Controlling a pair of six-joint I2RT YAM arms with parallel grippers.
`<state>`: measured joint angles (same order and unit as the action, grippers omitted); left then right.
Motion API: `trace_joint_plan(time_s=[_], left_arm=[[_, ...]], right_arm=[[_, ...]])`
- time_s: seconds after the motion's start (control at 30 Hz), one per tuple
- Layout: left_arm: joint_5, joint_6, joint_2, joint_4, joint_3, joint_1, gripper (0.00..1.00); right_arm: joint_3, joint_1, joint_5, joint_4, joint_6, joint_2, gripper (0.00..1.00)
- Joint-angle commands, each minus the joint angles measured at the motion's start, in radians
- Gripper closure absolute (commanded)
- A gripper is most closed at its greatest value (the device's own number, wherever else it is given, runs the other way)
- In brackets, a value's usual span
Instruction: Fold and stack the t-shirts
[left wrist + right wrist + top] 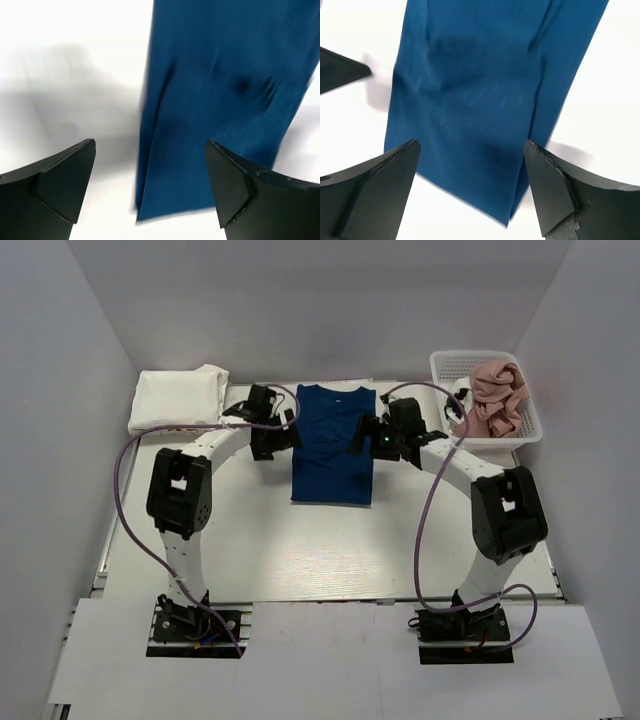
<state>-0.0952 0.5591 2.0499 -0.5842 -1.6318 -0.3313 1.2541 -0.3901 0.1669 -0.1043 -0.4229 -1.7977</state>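
Left and right jaws gape empty flanking the navy t-shirt [333, 445], white t-shirts [178, 398] at the worktop's [250, 540] far-left corner, basket [475, 354] holding pink t-shirt [497, 398] far-right.

Blue t-shirt [333, 455] matt cloth; fingers [60, 185] matt black.

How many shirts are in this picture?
4 clearly: a navy blue cloth t-shirt flat mid-table, a folded white cloth one at the far left, a crumpled dusty pink one and a white one with black in the white plastic mesh basket. More may be hidden underneath.
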Motion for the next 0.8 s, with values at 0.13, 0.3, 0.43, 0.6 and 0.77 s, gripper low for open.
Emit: trace_joint_plan(time_s=[0.13, 0.3, 0.43, 0.6, 0.77], left_arm=[[-0.291, -0.053, -0.236, 0.153, 0.4, -0.035, 0.0], [-0.275, -0.062, -0.261, 0.208, 0.521, -0.035, 0.13], [-0.275, -0.062, -0.249, 0.227, 0.532, -0.035, 0.22], [-0.275, -0.062, -0.214, 0.239, 0.541, -0.035, 0.41], [-0.33, -0.053, -0.151, 0.259, 0.541, -0.045, 0.64]], right_arm=[[-0.238, -0.003, 0.111, 0.02, -0.059, 0.161, 0.1], [-0.357, 0.003, 0.157, 0.09, -0.094, 0.172, 0.1], [-0.357, 0.002, 0.177, 0.094, -0.094, 0.135, 0.1], [-0.367, 0.002, 0.195, 0.138, -0.119, 0.072, 0.12], [-0.374, 0.004, 0.191, 0.147, -0.14, 0.054, 0.26]])
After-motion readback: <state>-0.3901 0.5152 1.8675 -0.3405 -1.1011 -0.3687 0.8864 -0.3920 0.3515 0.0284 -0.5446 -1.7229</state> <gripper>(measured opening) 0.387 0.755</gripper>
